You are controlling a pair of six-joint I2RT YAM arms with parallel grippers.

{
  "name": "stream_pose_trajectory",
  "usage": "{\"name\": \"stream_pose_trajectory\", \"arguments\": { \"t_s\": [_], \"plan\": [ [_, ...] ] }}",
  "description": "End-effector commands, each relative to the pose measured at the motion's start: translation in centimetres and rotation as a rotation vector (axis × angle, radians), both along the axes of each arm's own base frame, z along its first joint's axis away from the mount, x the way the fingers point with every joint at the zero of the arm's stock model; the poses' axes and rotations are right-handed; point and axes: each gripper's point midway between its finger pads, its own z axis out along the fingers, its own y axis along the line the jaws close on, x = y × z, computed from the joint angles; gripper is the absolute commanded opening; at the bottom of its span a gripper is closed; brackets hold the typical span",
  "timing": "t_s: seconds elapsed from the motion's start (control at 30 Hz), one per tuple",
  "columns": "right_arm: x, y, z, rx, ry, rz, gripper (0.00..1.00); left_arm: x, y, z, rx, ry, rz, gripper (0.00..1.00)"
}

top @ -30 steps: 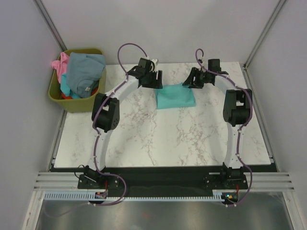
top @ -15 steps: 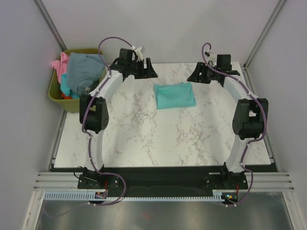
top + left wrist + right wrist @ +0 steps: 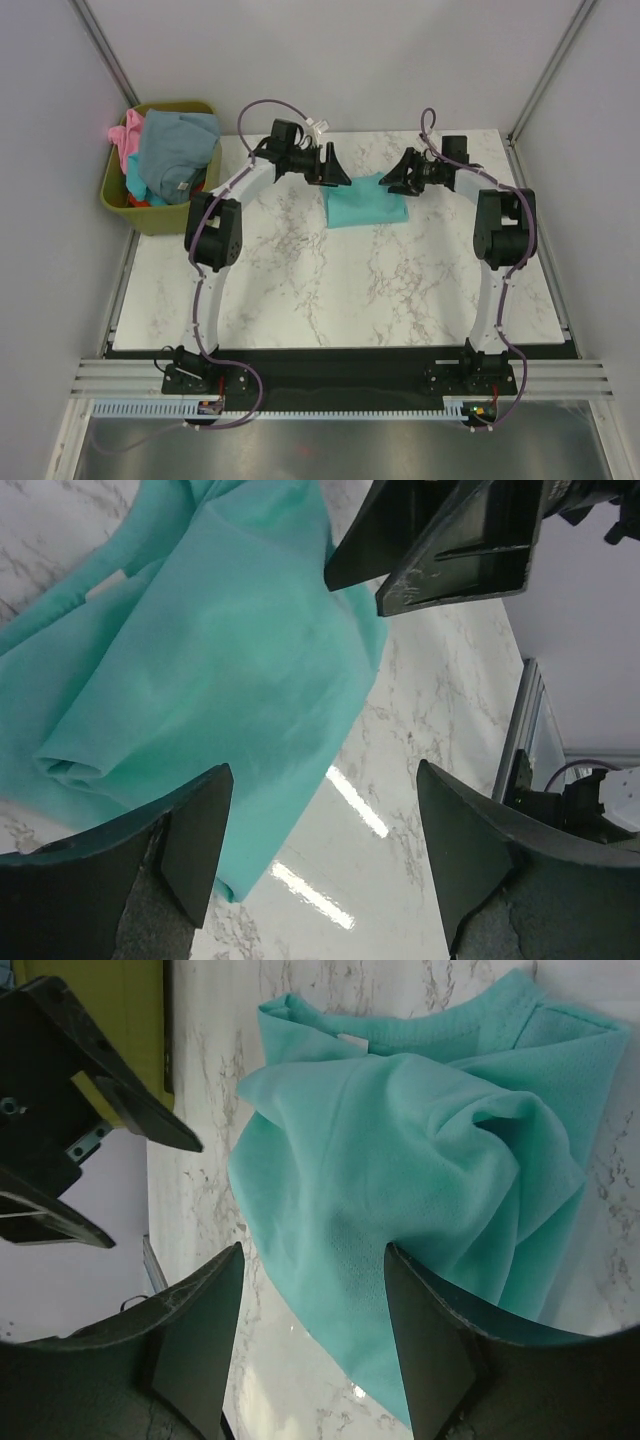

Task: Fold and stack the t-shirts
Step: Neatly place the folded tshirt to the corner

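A folded teal t-shirt lies on the marble table at the far middle. My left gripper is open and empty at the shirt's far left corner. My right gripper is open and empty at its far right corner. In the left wrist view the teal cloth lies beyond the open gripper. In the right wrist view the shirt is rumpled in front of the open gripper. A grey-blue tee, a pink tee and a red-orange tee sit in the bin.
The olive-green bin stands on the table's far left corner, and its wall shows in the right wrist view. Grey walls close in the left, right and back. The two grippers face each other closely over the shirt's far edge.
Half a second ago both grippers had pulled away from the shirt towards the far corners. Now both have come back to the shirt's far edge. The shirt has stayed in place.
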Motion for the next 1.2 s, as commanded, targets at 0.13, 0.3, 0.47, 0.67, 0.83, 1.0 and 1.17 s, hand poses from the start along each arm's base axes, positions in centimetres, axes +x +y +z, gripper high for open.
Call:
{"name": "stream_pose_trajectory", "arguments": {
  "t_s": [0.13, 0.3, 0.47, 0.67, 0.83, 1.0, 1.17],
  "plan": [
    [1.4, 0.9, 0.2, 0.061, -0.023, 0.019, 0.67, 0.5, -1.3, -5.3, 0.003, 0.1, 0.002, 0.86],
    [1.5, 0.6, 2.3, 0.063, -0.073, 0.027, 0.68, 1.8, -1.5, -6.4, 0.022, 0.093, 0.048, 0.91],
    [2.0, -3.0, 2.8, 0.042, -0.075, -0.041, 0.7, 1.9, -2.2, -6.1, 0.023, 0.074, 0.045, 0.92],
    [2.1, -5.1, -0.5, -0.007, -0.032, -0.06, 0.7, 1.1, -2.3, -6.8, 0.035, 0.103, 0.042, 0.92],
    [1.6, -5.0, -2.1, -0.009, 0.008, -0.056, 0.71, 0.9, -2.2, -6.7, 0.037, 0.109, 0.042, 0.92],
    [1.0, -4.7, -4.7, 0.001, 0.07, -0.051, 0.71, 0.8, -2.2, -6.9, 0.048, 0.108, 0.043, 0.92],
    [0.7, -4.2, -6.6, 0.001, 0.108, -0.042, 0.72, 0.7, -2.2, -7.0, 0.05, 0.115, 0.043, 0.92]
  ]
}}
